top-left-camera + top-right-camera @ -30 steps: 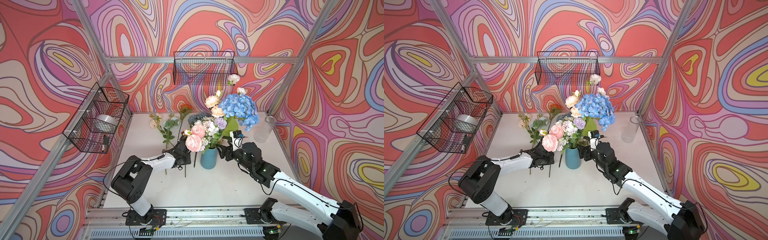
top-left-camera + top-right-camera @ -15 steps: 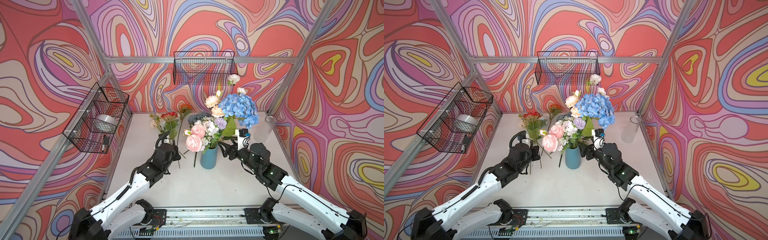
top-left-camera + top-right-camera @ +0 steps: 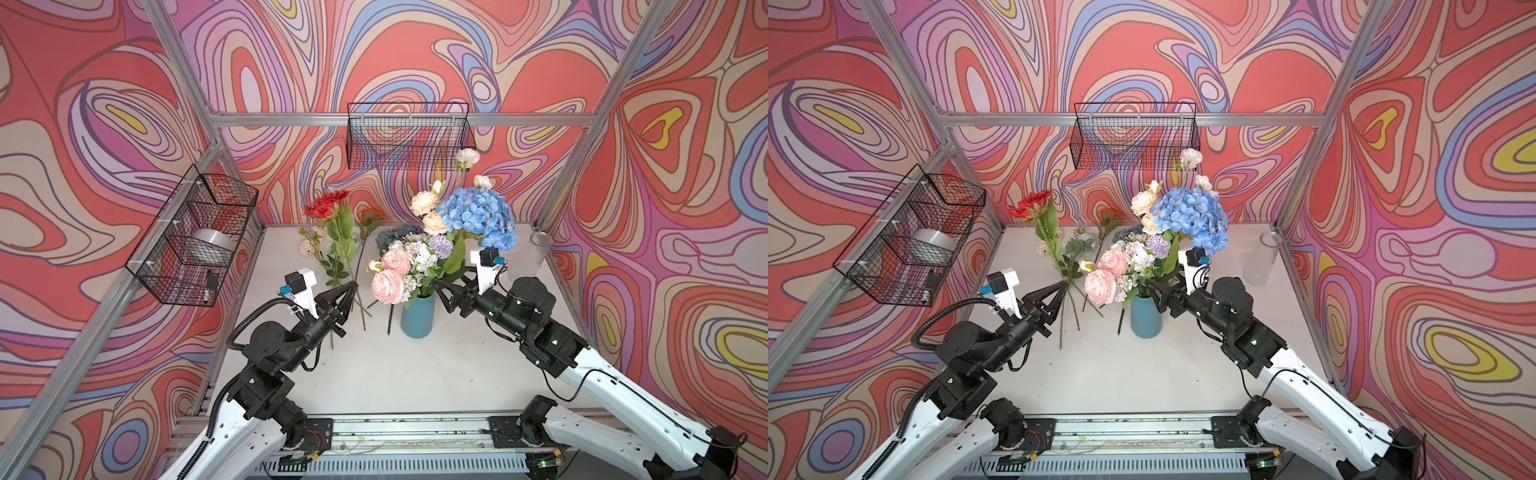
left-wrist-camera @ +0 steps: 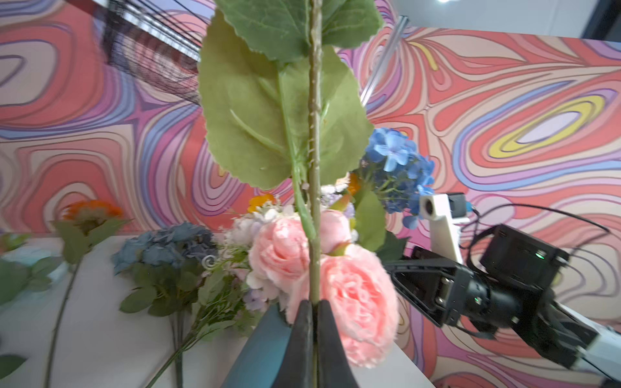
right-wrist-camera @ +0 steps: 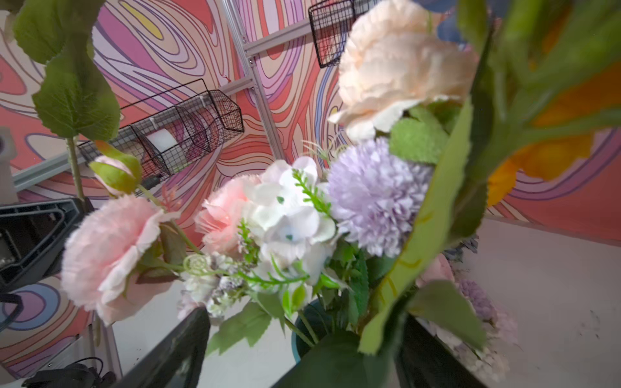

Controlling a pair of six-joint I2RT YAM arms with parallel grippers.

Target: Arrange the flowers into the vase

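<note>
While the vase [image 3: 417,318] is looking mostly full, the left gripper [image 3: 352,286] is pinching the red sunflower [image 3: 328,204] by its stem (right gripper [image 3: 449,286] is hanging spread by the vase), with loose stems [image 3: 363,313] lying on the desk [image 3: 415,374].

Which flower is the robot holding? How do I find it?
Find the blue vase in the middle. Left of it, the left gripper pinches one tall stem. Topping it is the red flower, the only bright red bloom, with green leaves.
</note>
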